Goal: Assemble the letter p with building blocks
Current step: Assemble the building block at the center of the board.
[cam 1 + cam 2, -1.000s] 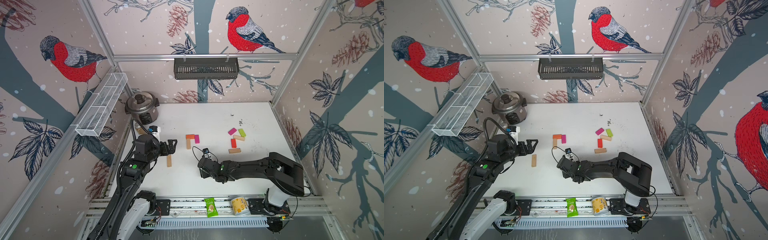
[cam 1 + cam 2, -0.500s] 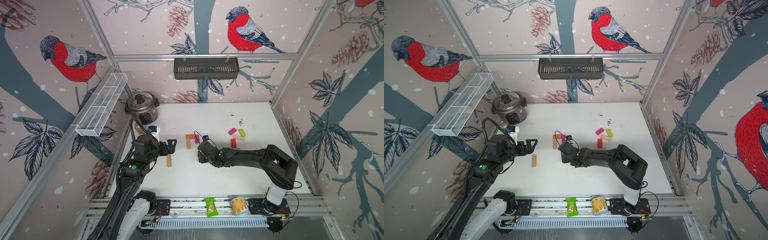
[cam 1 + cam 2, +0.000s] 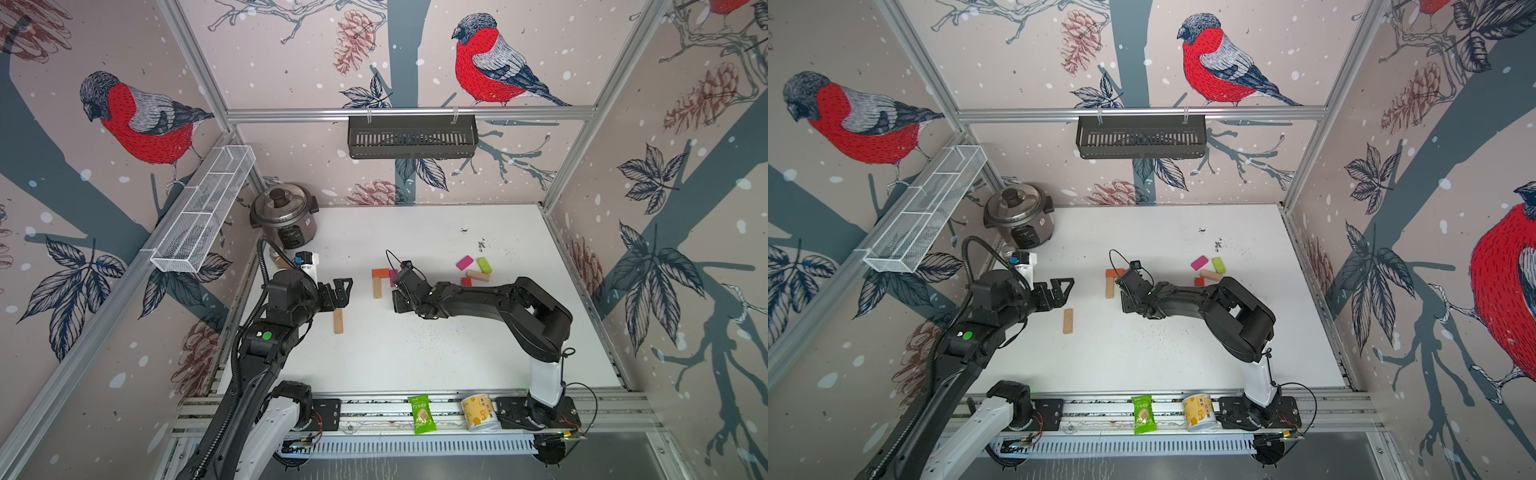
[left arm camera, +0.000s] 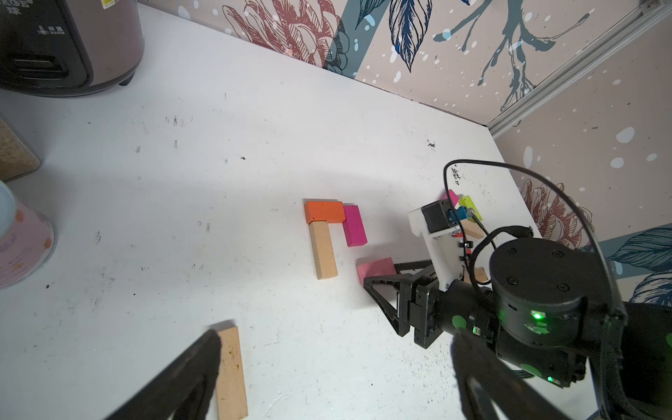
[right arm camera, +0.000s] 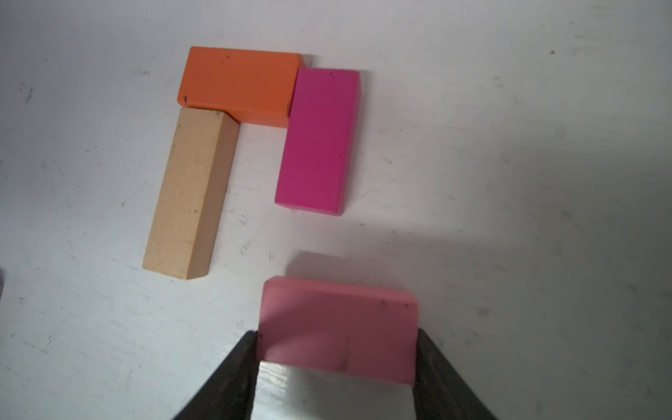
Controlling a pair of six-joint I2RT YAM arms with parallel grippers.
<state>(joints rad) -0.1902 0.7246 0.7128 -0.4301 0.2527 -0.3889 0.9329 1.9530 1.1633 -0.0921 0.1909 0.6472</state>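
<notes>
The right pincer (image 5: 336, 332) is closed partway on a light pink flat rectangular block (image 5: 338, 320), which is clamped by its two short ends between the black fingers (image 5: 243, 367). Whether this block rests on the white desk (image 3: 415, 353) or is held just above it cannot be told. It is held crosswise, just short of the free end of a magenta rectangular block (image 5: 316, 142). A narrow strip of bare desk is left between the two, and the pink block juts past the magenta one on the side away from a plain wood bar (image 5: 189, 196). An orange rectangular block (image 5: 240, 85) is touched by one end of that wood bar and by the side of the magenta block, so that three sides of a frame are formed with bare desk inside. The left pincer (image 3: 343, 294) is spread wide and grips nothing. It hangs near one end of a second plain wood bar (image 3: 338, 321), which lies alone. Well apart, toward the right wall, a magenta, a lime green, a red and a wood block (image 3: 478, 275) are grouped. The front edge of the desk is left bare.
</notes>
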